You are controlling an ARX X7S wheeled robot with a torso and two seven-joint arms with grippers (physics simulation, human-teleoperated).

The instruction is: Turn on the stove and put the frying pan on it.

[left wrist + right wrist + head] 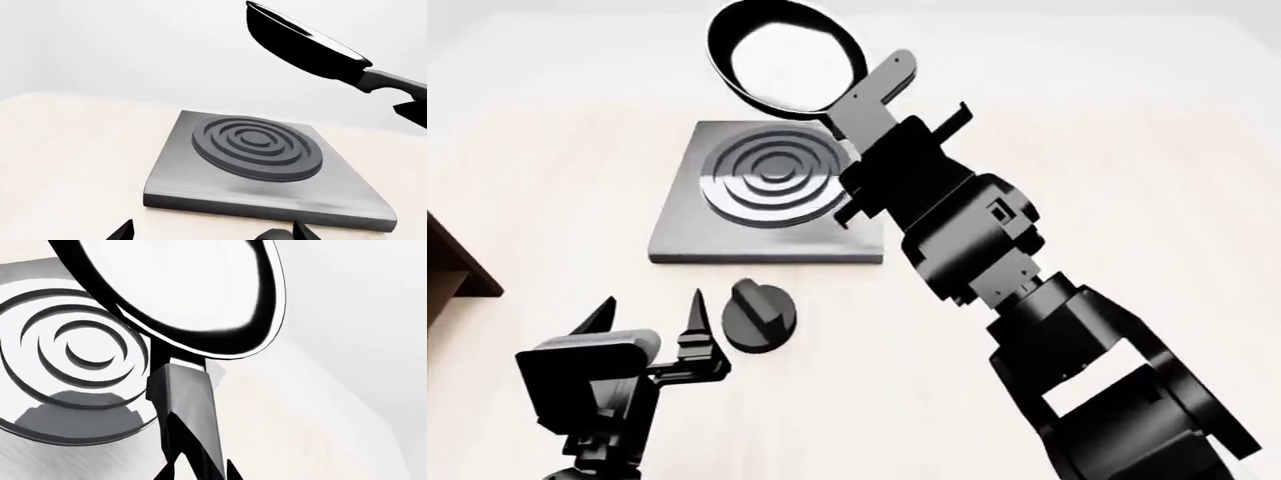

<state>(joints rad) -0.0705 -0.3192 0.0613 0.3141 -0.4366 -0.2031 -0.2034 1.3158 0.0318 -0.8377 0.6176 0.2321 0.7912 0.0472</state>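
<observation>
My right gripper (pixel 888 125) clamps the frying pan (pixel 785 55) by its handle, aloft at twelve o'clock of the stove (pixel 767 195), so placing is in hand, next lowering onto the burner (pixel 774 178), while my left gripper (pixel 647 320) idles open.

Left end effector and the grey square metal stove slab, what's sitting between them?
The round black knob, standing on the pale tabletop just beyond the left end effector, short of the stove slab. The head view shows it best.
</observation>
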